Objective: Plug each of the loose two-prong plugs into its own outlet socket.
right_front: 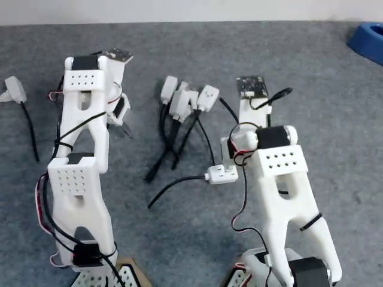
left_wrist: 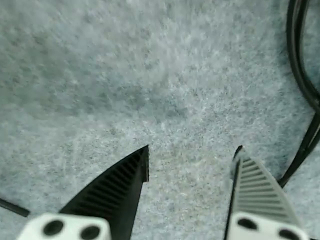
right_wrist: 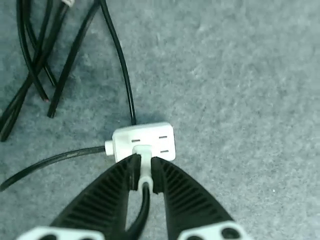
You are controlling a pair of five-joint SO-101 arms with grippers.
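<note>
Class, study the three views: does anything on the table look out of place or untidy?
Yes. The loose plugs lie heaped together, their black cords crossing in a tangle. One lone plug sits far off by itself, well away from the heap and from the outlet block.

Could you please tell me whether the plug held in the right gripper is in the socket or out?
Apparently in: the plug butts against the outlet block with no prongs showing. Whether it is fully seated, I cannot tell.
</note>
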